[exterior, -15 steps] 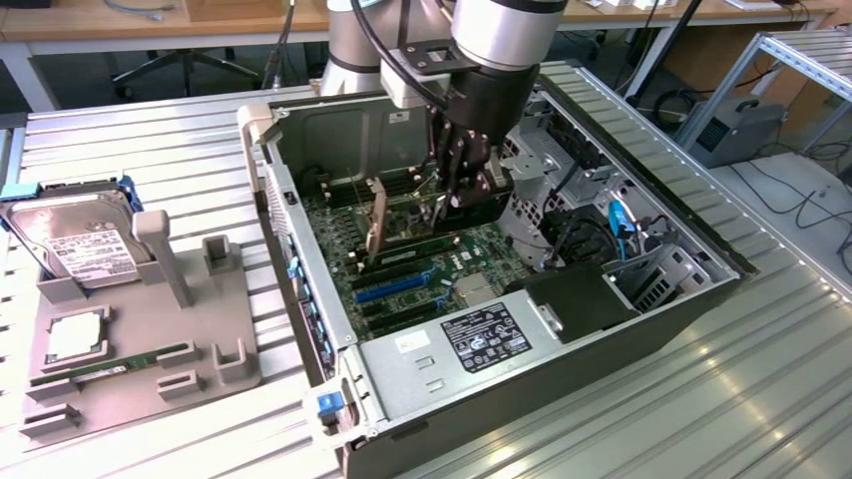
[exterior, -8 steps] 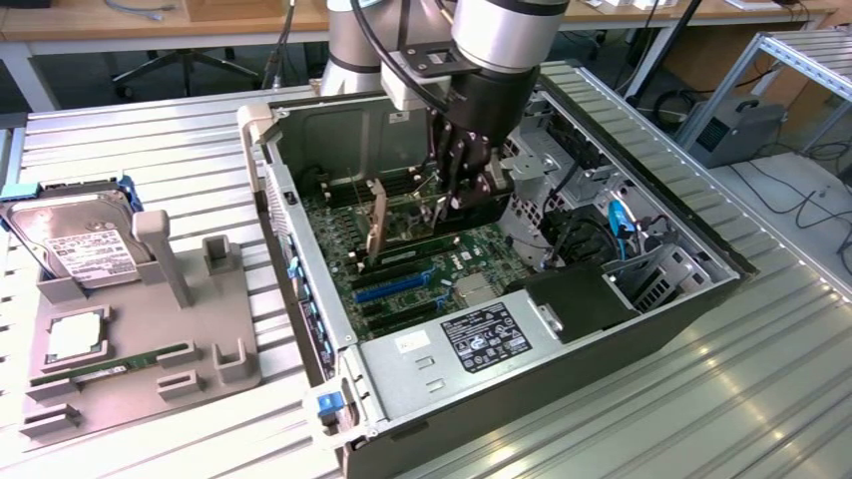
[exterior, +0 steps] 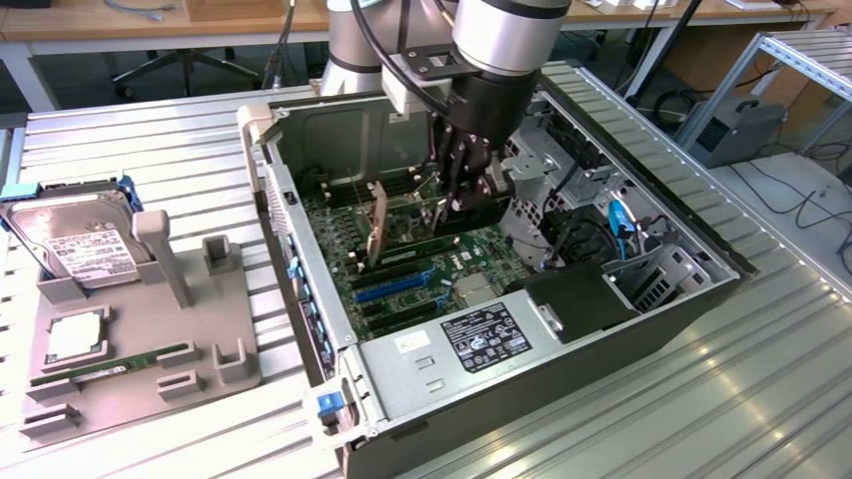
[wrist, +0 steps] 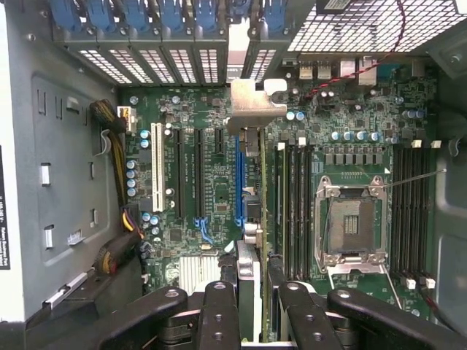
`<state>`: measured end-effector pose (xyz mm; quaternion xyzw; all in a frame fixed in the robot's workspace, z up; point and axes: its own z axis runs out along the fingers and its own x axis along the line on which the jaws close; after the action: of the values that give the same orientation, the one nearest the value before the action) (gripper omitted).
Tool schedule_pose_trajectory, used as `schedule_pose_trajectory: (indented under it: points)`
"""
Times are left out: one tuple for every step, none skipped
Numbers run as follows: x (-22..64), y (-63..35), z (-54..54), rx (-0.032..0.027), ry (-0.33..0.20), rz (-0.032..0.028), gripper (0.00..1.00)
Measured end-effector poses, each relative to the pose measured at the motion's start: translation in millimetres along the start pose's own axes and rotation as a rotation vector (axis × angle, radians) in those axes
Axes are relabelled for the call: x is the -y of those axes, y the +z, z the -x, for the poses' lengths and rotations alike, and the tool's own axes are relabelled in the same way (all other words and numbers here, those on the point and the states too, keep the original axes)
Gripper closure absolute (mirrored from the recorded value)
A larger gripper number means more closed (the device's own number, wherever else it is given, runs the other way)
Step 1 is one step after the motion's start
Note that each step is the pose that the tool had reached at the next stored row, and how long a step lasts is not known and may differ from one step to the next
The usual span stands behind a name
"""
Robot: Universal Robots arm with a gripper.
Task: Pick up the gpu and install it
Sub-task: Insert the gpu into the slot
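Nearest in the exterior view is a ribbed metal table [exterior: 692, 399], its slats catching the light. On it lies an open computer case [exterior: 665, 324], side panel off, with a silver power supply [exterior: 453, 354] at the near end and a green motherboard [exterior: 399, 269] beyond it. On the exterior view's left sits a grey fixture [exterior: 147, 349] carrying a hard drive [exterior: 80, 244] with a white label, a square processor [exterior: 78, 334] and a slim green RAM stick [exterior: 114, 367]. Over the middle of the case the arm [exterior: 506, 40] reaches down, and its gripper [exterior: 469, 195] is closed on the gpu [exterior: 446, 215], a dark card held edge-on just above the board. In the wrist view the gripper [wrist: 252, 292] pinches the card's top edge, the gpu [wrist: 252, 182] standing over the blue slot [wrist: 238, 182], its silvery bracket [wrist: 252, 102] toward the case's rear slot covers; whether the card is seated in the slot cannot be told. An empty CPU socket [wrist: 352, 222] lies to one side. Behind the table are wooden desks [exterior: 160, 20], a chair base [exterior: 180, 65], cables [exterior: 799, 200] on the floor and an aluminium frame [exterior: 799, 60].
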<state>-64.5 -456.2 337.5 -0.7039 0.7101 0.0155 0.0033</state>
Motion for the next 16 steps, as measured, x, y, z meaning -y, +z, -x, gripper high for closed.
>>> schedule_pose_trajectory:
  points:
    - [0.0,0.2,-0.3,0.0,0.0,0.0,0.73]
    - [0.0,0.4,-0.7,0.0,0.0,0.0,0.73]
    - [0.0,0.6,-1.0,-0.0001,0.0,0.0,0.73]
    - [0.0,0.8,-1.3,0.0,0.0,0.0,0.73]
    - [0.0,0.9,-1.5,0.0,0.0,0.0,0.73]
    - [0.0,1.1,-1.6,0.0,0.0,0.0,0.73]
    - [0.0,1.2,-1.8,-0.0001,0.0,0.0,0.73]
    - [0.1,1.5,-2.0,0.0,0.0,0.0,0.73]
    - [0.1,1.6,-2.1,-0.0001,0.0,0.0,0.73]
    - [0.1,1.9,-2.3,-0.0001,0.0,0.0,0.73]
    - [0.1,2.1,-2.5,0.0,0.0,0.0,0.73]
    - [0.1,2.3,-2.7,0.0,0.0,0.0,0.73]
    - [0.1,2.4,-3.1,-0.0001,0.0,0.0,0.73]
    - [0.1,2.4,-3.3,-0.0002,0.0,0.0001,0.73]
    - [0.1,2.6,-3.7,-0.0001,0.0,0.0,0.73]
    - [0.1,2.8,-4.0,0.0,0.0,0.0,0.73]
